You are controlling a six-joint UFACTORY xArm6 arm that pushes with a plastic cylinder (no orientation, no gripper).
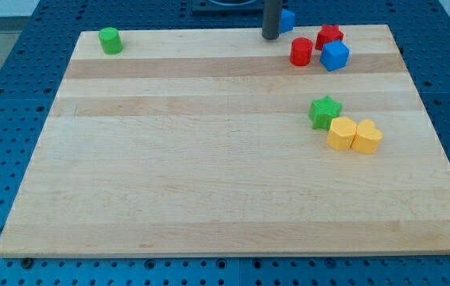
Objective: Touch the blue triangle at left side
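My tip (270, 36) sits at the view's top edge of the surface (209, 175), pressed up against the left side of the blue triangle (288, 20). From here the touch looks made, or as near as I can judge; the rod covers the contact line itself, so I cannot confirm it outright. If there is a sliver of gap, only a slight nudge toward the view's right is left.

There is no hand on this rig, just the rod, so nothing is held.

The blue triangle is mostly hidden behind the rod: I see only a small blue wedge poking out to the right, right at the surface's far edge. Its shape is hard to make out.

Near it, toward the view's right, sit a red cylinder (301, 52), a red block (329, 36) and a blue cube (335, 56), all apart from my tip.
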